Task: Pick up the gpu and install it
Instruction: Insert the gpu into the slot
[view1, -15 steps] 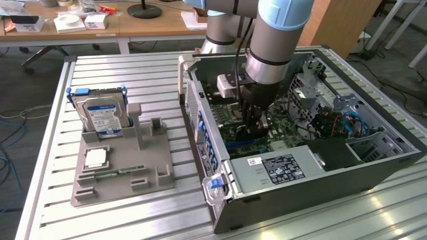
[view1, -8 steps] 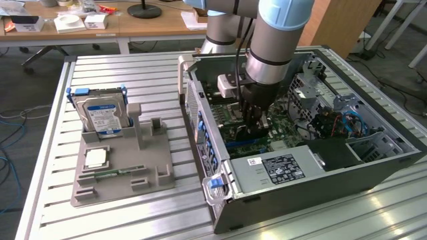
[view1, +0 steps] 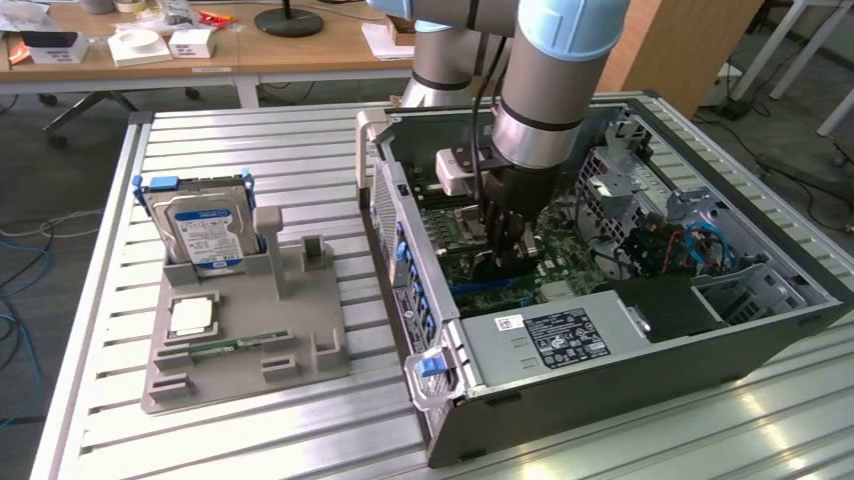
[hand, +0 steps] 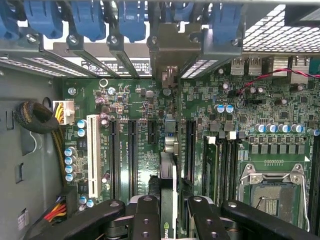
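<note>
Ribbed bare-metal table (view1: 267, 140); matt grey plastic holder (view1: 240, 345)

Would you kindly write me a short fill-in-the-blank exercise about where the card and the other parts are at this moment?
1. The tool grips the gpu edge-on above the ____ inside the open computer case.
2. The hard drive with the blue label stands upright in the grey ____ outside the case.
3. On the motherboard, the one long white expansion slot is ____.

Missing words: motherboard; holder; empty
</note>
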